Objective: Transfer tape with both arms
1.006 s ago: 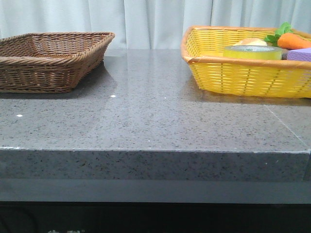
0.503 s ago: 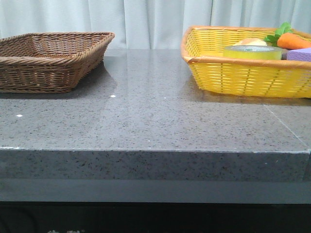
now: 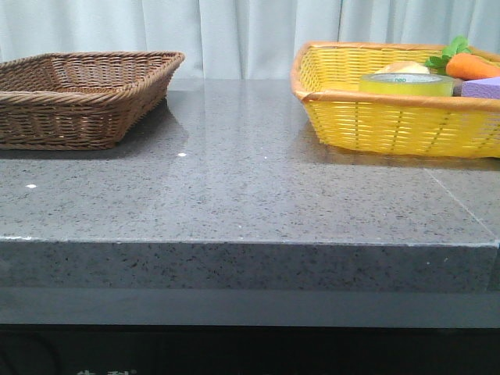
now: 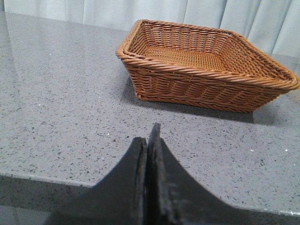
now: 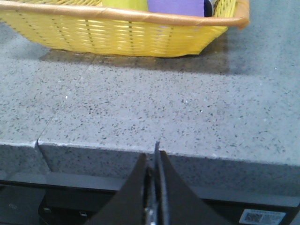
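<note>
The tape (image 3: 405, 83), a wide yellow roll with a white core and green lettering, lies flat in the yellow basket (image 3: 391, 125) at the table's back right. A sliver of it (image 5: 124, 4) shows in the right wrist view. My left gripper (image 4: 147, 138) is shut and empty, low over the table's front left, short of the brown wicker basket (image 4: 206, 65). My right gripper (image 5: 153, 157) is shut and empty, just off the table's front edge, facing the yellow basket (image 5: 117, 33). Neither gripper shows in the front view.
The brown wicker basket (image 3: 78, 94) sits at the back left. The yellow basket also holds a pale bread-like thing (image 3: 402, 68), a toy carrot (image 3: 469, 64) and a purple block (image 3: 482, 87). A seam (image 3: 461, 203) runs through the grey stone tabletop at the right.
</note>
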